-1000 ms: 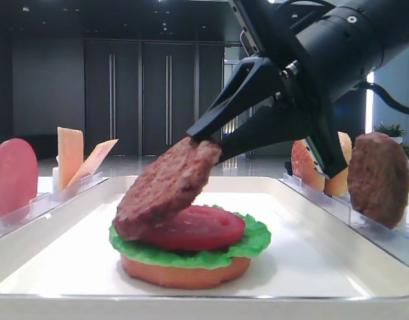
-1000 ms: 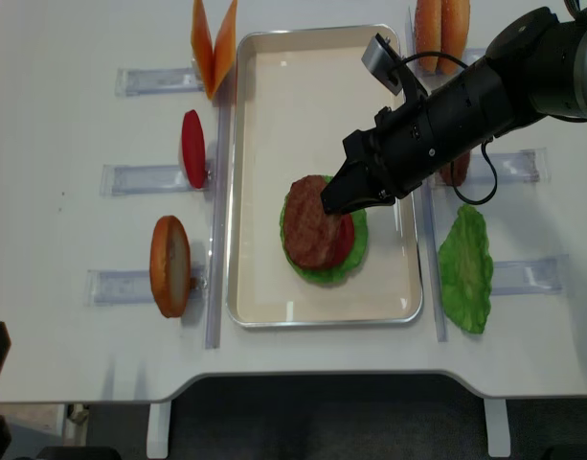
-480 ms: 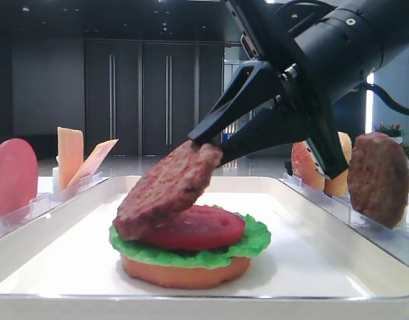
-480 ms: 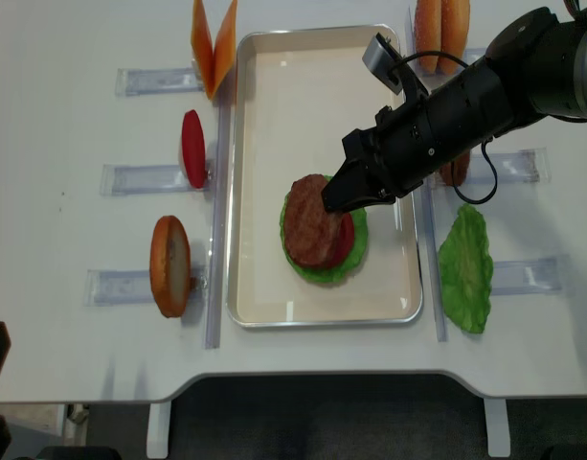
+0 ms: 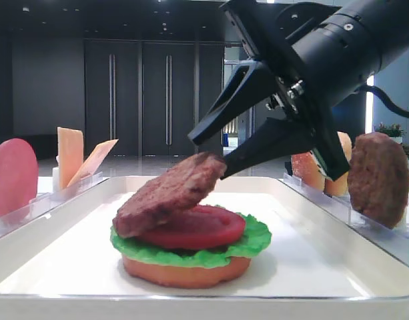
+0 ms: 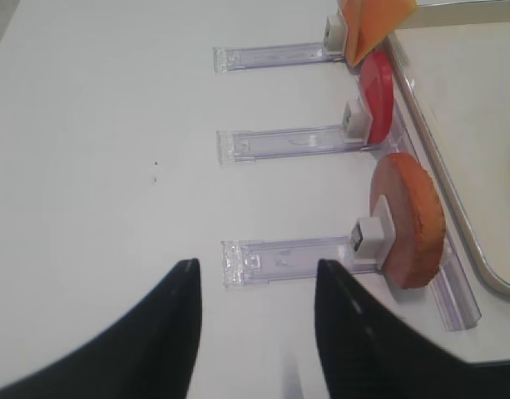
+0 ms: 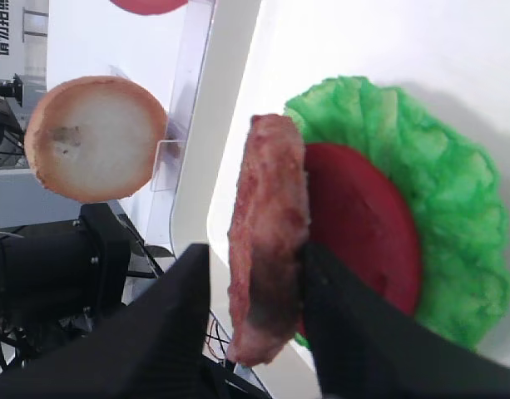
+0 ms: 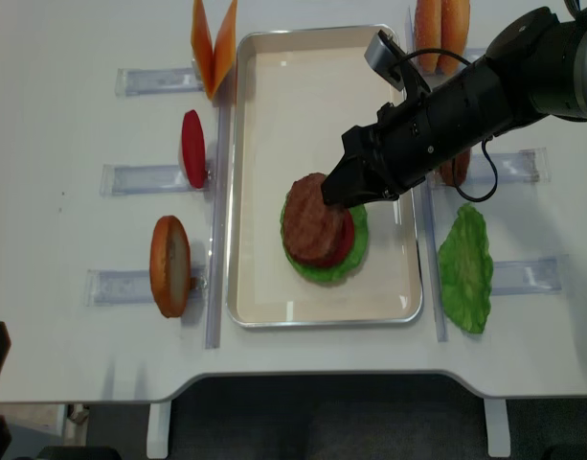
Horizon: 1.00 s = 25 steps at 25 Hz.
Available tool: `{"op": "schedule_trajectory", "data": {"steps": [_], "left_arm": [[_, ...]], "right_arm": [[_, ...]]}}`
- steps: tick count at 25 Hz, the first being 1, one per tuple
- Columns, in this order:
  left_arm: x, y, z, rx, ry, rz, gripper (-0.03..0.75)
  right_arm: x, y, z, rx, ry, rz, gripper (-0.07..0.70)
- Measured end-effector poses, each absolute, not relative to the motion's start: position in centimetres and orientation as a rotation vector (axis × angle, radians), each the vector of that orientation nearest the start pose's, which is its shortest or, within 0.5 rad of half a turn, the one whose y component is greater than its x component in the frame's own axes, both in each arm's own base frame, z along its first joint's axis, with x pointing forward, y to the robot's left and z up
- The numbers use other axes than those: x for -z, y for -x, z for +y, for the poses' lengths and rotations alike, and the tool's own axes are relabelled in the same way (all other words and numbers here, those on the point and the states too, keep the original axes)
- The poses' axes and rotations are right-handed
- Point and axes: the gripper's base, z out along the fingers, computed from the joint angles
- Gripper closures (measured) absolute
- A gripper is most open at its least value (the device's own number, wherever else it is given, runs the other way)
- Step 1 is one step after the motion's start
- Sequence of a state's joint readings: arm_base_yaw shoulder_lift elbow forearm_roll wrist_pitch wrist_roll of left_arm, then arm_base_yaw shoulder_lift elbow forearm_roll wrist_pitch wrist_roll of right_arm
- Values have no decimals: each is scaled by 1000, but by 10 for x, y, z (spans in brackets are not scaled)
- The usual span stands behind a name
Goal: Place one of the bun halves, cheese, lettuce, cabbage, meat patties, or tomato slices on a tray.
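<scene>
Tray [image 8: 255, 172]: white, rectangular, raised rim, on the white surface [image 8: 82, 125] between clear plastic racks [image 6: 279, 143].

Stack on tray, a little front of the middle: flat orange-brown bun base [image 5: 184, 272] at the bottom, green ruffled lettuce [image 5: 254, 239] on it, 1 red tomato slice [image 5: 204, 227] on the lettuce.

Meat patty [image 5: 167, 193]: tilted, its low edge resting on the tomato slice at the stack's left side, its high edge propped on the lower finger of the right gripper [image 5: 211, 153].

Right gripper: black fingers [image 7: 354, 332] spread apart, the upper one clear of the patty; nothing clamped.

Left gripper [image 6: 255, 324]: seen mainly by its own wrist camera, 2 dark fingers apart over bare surface, empty.

Left of tray, standing in racks: 2 cheese slices [image 8: 214, 43], 1 tomato slice [image 8: 192, 149], 1 bun half [image 8: 169, 266] with a pale face.

Right of tray: 2 bun halves [image 8: 440, 27] upright at the far end, a second patty [image 5: 379, 179] upright in a rack, a second lettuce leaf [image 8: 465, 268] near the front.
</scene>
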<state>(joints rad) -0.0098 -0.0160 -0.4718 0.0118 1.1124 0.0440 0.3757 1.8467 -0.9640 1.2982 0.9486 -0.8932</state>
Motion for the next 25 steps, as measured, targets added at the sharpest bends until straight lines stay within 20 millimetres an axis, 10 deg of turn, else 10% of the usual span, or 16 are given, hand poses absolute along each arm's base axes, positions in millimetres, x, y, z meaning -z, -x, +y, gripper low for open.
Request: {"op": "schedule_trajectory", "data": {"steps": [13, 25], "left_arm": [[-265, 6, 1, -35, -56, 2107, 370], [-265, 6, 1, -35, -56, 2107, 370]], "right_arm": [[-170, -280, 180, -1246, 424, 2738, 215], [-231, -284, 163, -919, 430, 2764, 214]]}}
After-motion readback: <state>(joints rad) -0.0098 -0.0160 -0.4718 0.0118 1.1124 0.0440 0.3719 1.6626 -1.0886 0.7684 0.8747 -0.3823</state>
